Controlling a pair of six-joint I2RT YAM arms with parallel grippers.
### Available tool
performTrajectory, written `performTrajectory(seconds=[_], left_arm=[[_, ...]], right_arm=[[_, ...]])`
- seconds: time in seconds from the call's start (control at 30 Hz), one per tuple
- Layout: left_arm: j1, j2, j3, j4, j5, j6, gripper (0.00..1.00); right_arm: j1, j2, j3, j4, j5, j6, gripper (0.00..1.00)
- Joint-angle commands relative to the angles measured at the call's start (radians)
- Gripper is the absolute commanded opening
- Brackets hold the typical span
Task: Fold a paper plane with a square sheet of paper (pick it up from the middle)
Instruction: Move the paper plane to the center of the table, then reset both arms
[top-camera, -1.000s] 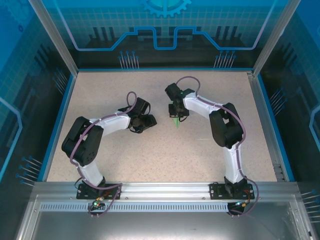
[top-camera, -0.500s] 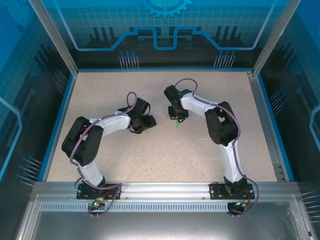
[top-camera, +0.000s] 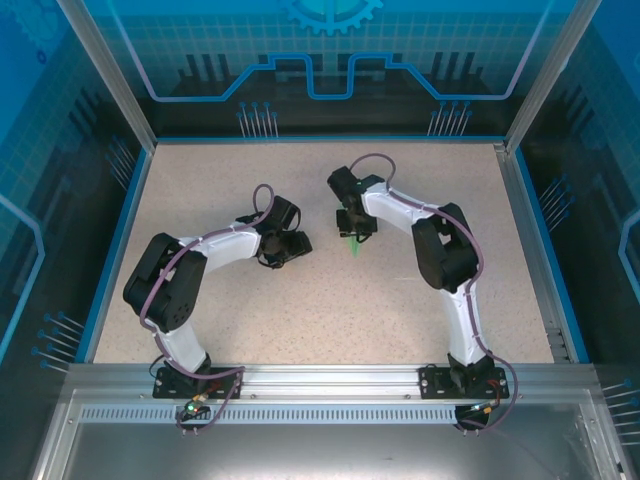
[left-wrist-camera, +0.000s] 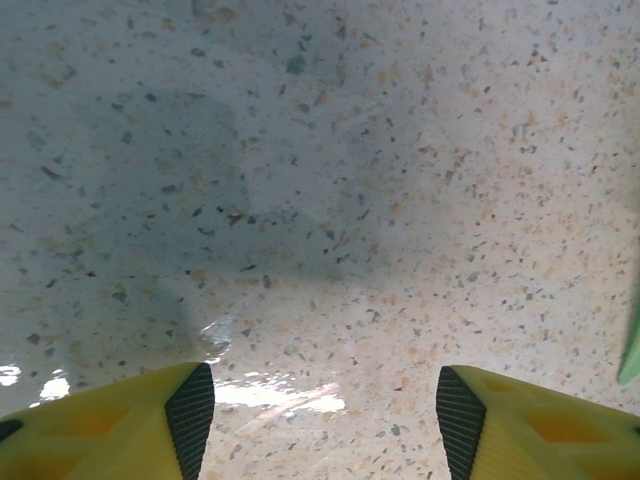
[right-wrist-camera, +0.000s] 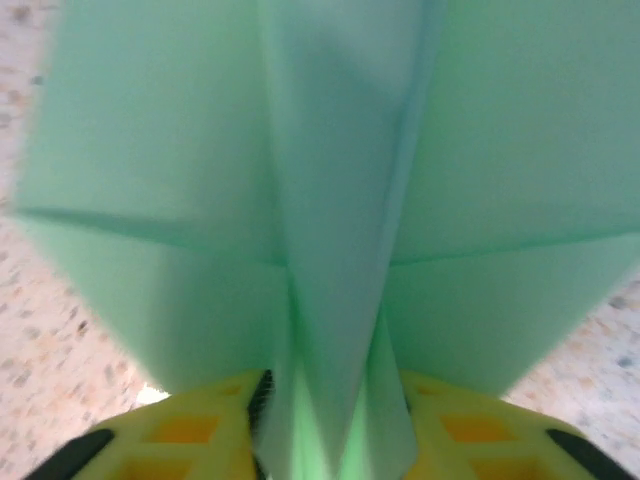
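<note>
Hovering low over the table (left-wrist-camera: 320, 150), the left gripper (left-wrist-camera: 325, 415) is spread and empty. Near the table's middle, the paper plane (right-wrist-camera: 330, 200) has its keel between the right gripper's (right-wrist-camera: 330, 392) fingers; pinched or merely flanked, I cannot tell. Folding looks finished. Next comes a clean release and a straight lift.

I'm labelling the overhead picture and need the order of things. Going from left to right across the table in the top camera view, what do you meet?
left arm's elbow → left gripper → paper plane → right arm's elbow
</note>
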Motion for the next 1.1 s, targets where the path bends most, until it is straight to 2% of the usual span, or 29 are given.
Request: performTrajectory(seconds=[0.0, 0.2, 0.3, 0.43, 0.5, 0.6, 0.73, 0.9, 0.97, 1.07], left_arm=[[0.008, -0.044, 0.047, -0.063, -0.055, 0.039, 0.66], [0.019, -0.095, 0.09, -0.137, -0.172, 0.073, 0.72], [0.048, -0.137, 0.097, -0.154, -0.234, 0.101, 0.78], [0.103, -0.22, 0.078, -0.134, -0.298, 0.18, 0.92], [0.123, -0.275, 0.043, -0.092, -0.336, 0.228, 0.98], [0.172, -0.357, -0.019, -0.031, -0.389, 0.29, 0.98], [0.243, -0.445, -0.105, 0.028, -0.494, 0.33, 0.98], [0.307, -0.526, -0.275, 0.219, -0.602, 0.397, 0.98], [0.332, -0.528, -0.307, 0.253, -0.596, 0.44, 0.98], [0.348, -0.513, -0.378, 0.379, -0.593, 0.526, 0.99]], right_arm=[[-0.016, -0.144, 0.029, -0.029, -0.006, 0.003, 0.47], [-0.036, -0.301, -0.029, 0.002, 0.039, -0.008, 0.72], [-0.058, -0.406, -0.108, 0.058, 0.153, -0.043, 0.83], [-0.108, -0.552, -0.253, 0.165, 0.293, -0.104, 0.98], [-0.144, -0.615, -0.332, 0.226, 0.341, -0.126, 0.99], [-0.218, -0.691, -0.45, 0.298, 0.376, -0.136, 0.99], [-0.297, -0.779, -0.666, 0.486, 0.472, -0.177, 0.99], [-0.399, -0.851, -0.914, 0.757, 0.429, -0.26, 0.99], [-0.414, -0.853, -0.994, 0.889, 0.432, -0.323, 0.99], [-0.441, -0.82, -1.048, 0.993, 0.392, -0.374, 0.99]])
